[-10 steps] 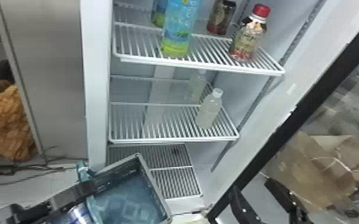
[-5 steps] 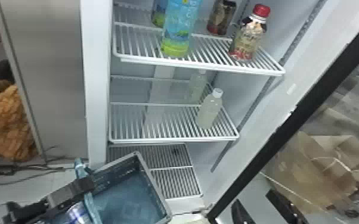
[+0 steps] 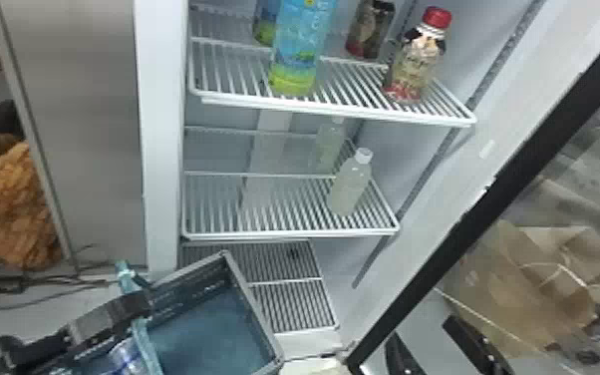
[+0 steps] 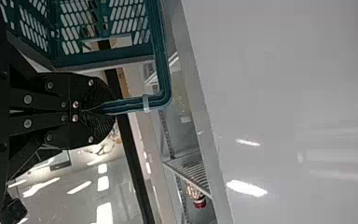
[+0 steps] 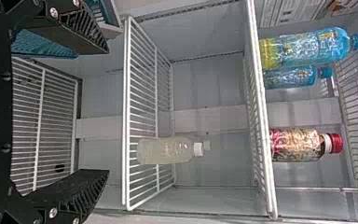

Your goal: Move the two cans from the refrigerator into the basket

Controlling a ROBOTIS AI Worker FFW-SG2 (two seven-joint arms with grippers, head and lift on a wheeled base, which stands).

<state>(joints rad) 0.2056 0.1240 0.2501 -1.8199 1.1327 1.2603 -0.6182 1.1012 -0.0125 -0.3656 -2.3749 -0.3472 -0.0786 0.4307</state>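
The silver-and-blue metal can (image 3: 125, 356) sits in the teal slatted plastic basket (image 3: 251, 302) below the black left gripper (image 4: 113, 109), which is clenched on the basket's handle (image 4: 164, 91), while the black right gripper (image 5: 108, 112) gapes empty; loading seems nearly finished, the next move calling for drawing the right arm clear.

A blue bottle (image 3: 300, 55) and red-capped bottle (image 3: 416, 62) stand above a pale bottle (image 3: 349, 187); cables (image 3: 2, 285) cross the floor (image 3: 47, 313).

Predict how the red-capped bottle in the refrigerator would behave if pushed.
The bottle looks taller than wide, so a push near its red cap would probably tip it. Its rounded body suggests it could roll once down, though the wire shelf's bars might slow it.
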